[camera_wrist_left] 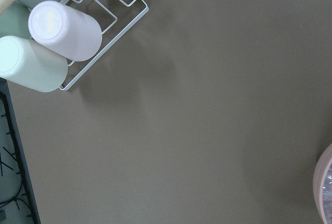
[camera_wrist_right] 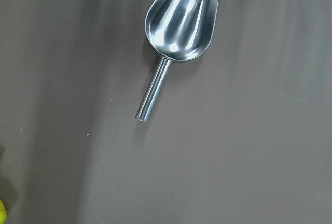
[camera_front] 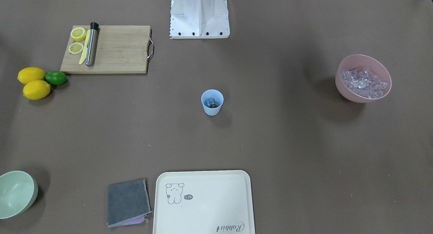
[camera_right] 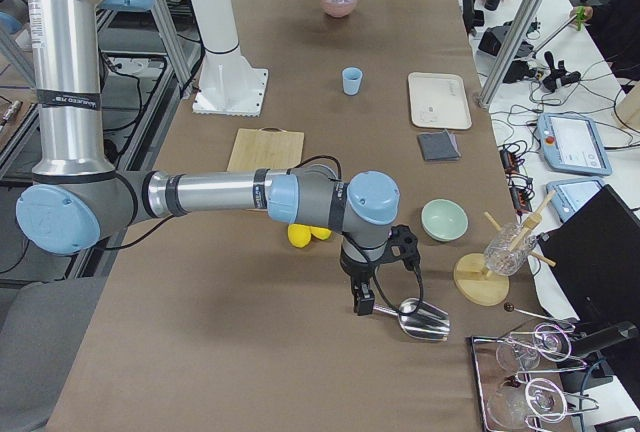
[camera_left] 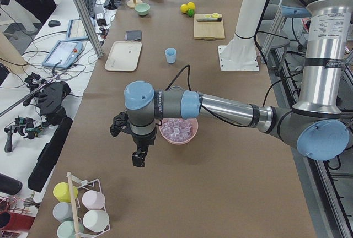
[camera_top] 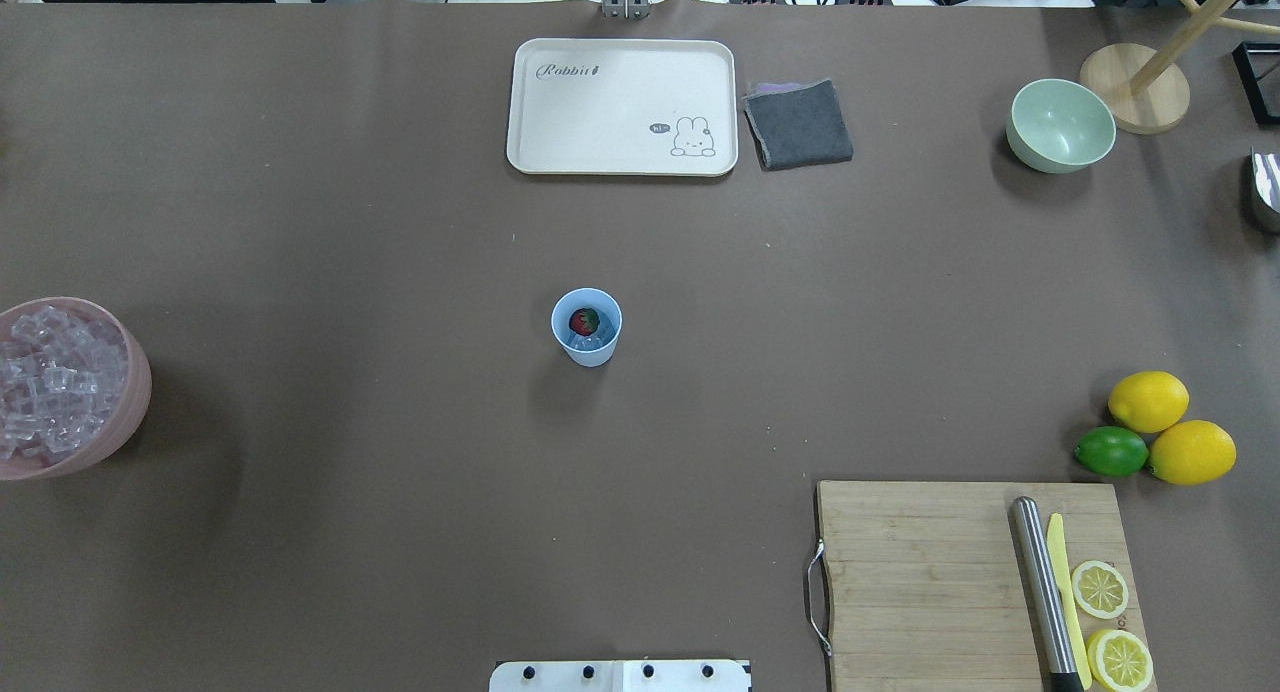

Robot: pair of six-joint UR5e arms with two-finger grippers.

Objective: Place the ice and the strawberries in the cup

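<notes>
OK, overhead: smooth round pink bowl (camera_top: 135, 392) at 9 o'clock, heaped with glassy ice (camera_top: 50, 382) cubes; tapered pale blue cup (camera_top: 600, 350) dead centre, red strawberry (camera_top: 584, 321) plus a few cubes inside. Left gripper (camera_left: 139, 158) hangs fingers-down near the bowl. The right gripper (camera_right: 364, 302) points down beside a shiny steel scoop (camera_wrist_right: 181, 22) lying flat; can't tell either claw's opening.

I get soft, even overhead light, faint shadows beside the cup (camera_front: 212, 111), glare on the scoop (camera_wrist_right: 181, 22), everything sharp.
</notes>
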